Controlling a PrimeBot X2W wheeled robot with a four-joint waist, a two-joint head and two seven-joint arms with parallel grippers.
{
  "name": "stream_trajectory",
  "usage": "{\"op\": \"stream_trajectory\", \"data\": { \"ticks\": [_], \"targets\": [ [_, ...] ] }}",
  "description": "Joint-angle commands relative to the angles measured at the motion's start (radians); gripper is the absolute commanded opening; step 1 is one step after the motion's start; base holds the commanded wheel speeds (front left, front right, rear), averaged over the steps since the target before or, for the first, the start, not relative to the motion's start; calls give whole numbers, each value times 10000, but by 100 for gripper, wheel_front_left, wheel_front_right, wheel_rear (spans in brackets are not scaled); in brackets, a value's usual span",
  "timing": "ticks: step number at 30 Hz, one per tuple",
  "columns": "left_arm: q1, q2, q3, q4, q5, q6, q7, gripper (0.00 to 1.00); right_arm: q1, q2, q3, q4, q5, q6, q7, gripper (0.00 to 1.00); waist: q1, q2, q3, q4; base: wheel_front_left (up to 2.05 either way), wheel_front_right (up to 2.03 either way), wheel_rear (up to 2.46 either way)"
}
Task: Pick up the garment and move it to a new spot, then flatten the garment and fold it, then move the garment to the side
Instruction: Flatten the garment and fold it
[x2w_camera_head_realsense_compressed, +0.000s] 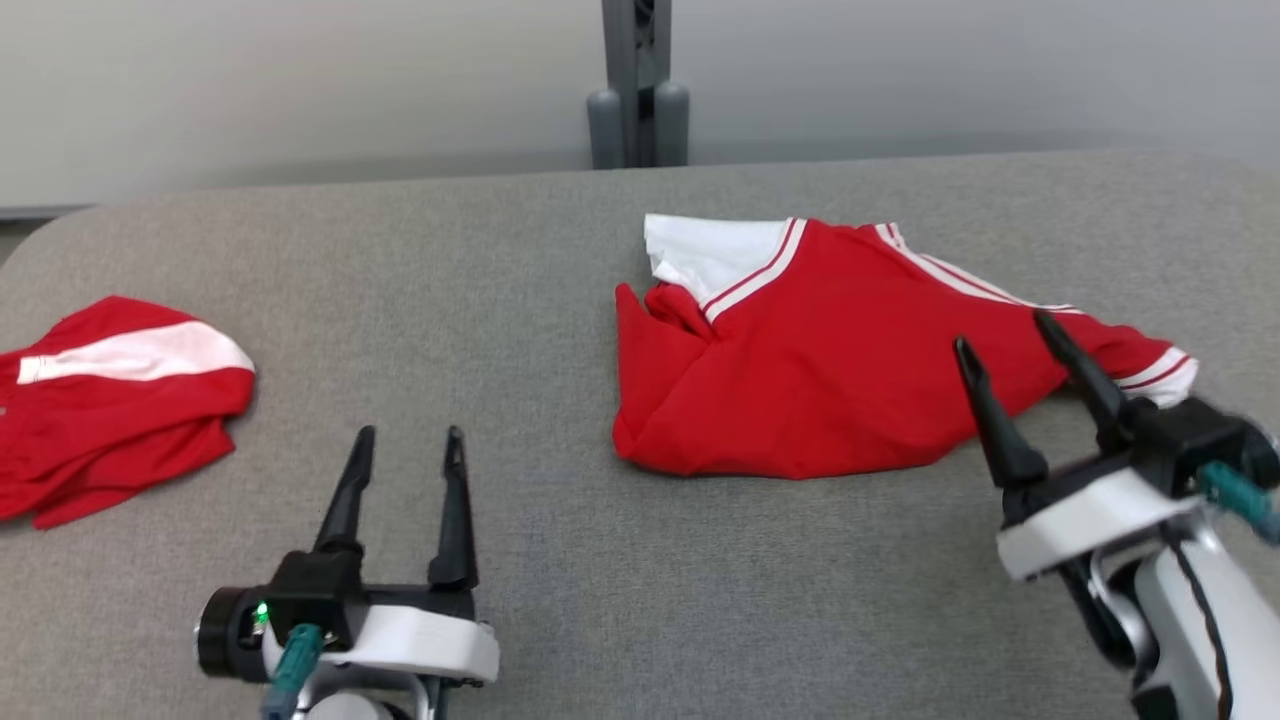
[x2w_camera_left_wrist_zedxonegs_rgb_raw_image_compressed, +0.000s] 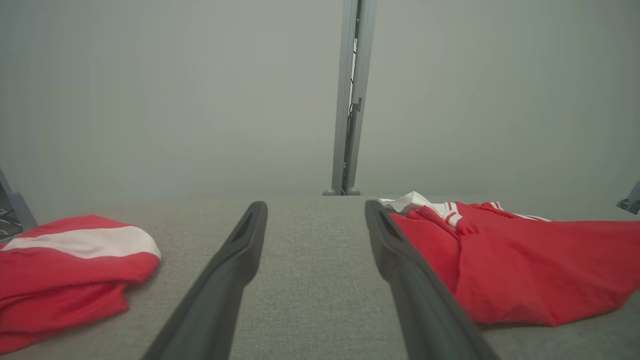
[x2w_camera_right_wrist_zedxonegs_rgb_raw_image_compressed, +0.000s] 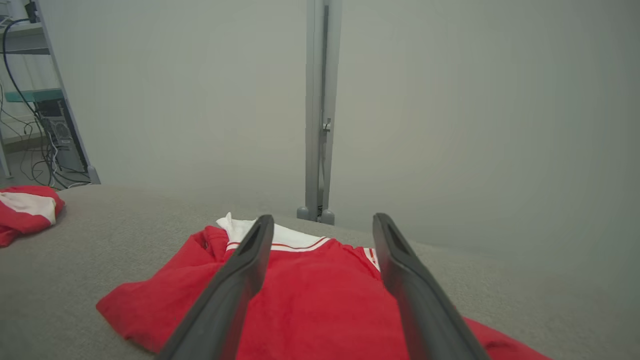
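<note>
A red garment (x2w_camera_head_realsense_compressed: 820, 370) with white shoulder panels and striped trim lies crumpled and partly folded on the grey table (x2w_camera_head_realsense_compressed: 480, 280), right of centre. My right gripper (x2w_camera_head_realsense_compressed: 1002, 330) hovers over its near right part, by a sleeve, open and holding nothing. In the right wrist view the garment (x2w_camera_right_wrist_zedxonegs_rgb_raw_image_compressed: 320, 295) spreads under my right gripper (x2w_camera_right_wrist_zedxonegs_rgb_raw_image_compressed: 324, 217). My left gripper (x2w_camera_head_realsense_compressed: 411, 432) stands open above bare table near the front, left of the garment. From the left wrist, the garment (x2w_camera_left_wrist_zedxonegs_rgb_raw_image_compressed: 525, 270) lies to the right of my left gripper (x2w_camera_left_wrist_zedxonegs_rgb_raw_image_compressed: 315, 205).
A second red and white garment (x2w_camera_head_realsense_compressed: 110, 400) lies bunched at the table's left edge, also seen as a red heap (x2w_camera_left_wrist_zedxonegs_rgb_raw_image_compressed: 70, 265) in the left wrist view. A grey post (x2w_camera_head_realsense_compressed: 637, 90) stands behind the table's far edge. A shelf with cables (x2w_camera_right_wrist_zedxonegs_rgb_raw_image_compressed: 45, 125) is off to the left.
</note>
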Motion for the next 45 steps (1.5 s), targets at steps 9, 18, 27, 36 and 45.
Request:
{"op": "stream_trajectory", "data": {
  "ticks": [9,18,27,36,45],
  "targets": [
    [-896,23,-687,70,-227,22,-31,100,-3472,-1199,1589,1255,1220,2,1758,100,0,0,1631,1302,0,0,0],
    [-1535,21,-1583,-18,-812,322,-31,100,-6357,-2693,4183,2930,3657,2,3917,100,0,0,2616,2661,0,0,0],
    [-1930,23,-2375,-171,-1264,587,-31,100,-8081,-3782,6159,3701,5510,2,5157,100,0,0,3171,3599,0,0,0],
    [-2154,20,-2791,-323,-1572,778,-31,100,-9274,-4288,7540,4580,6039,2,5521,100,0,0,3512,4164,0,0,0],
    [-2187,23,-2953,-367,-1695,892,-31,100,-9782,-4411,8759,5126,6697,2,6122,100,0,0,3692,4334,0,0,0]
  ]
}}
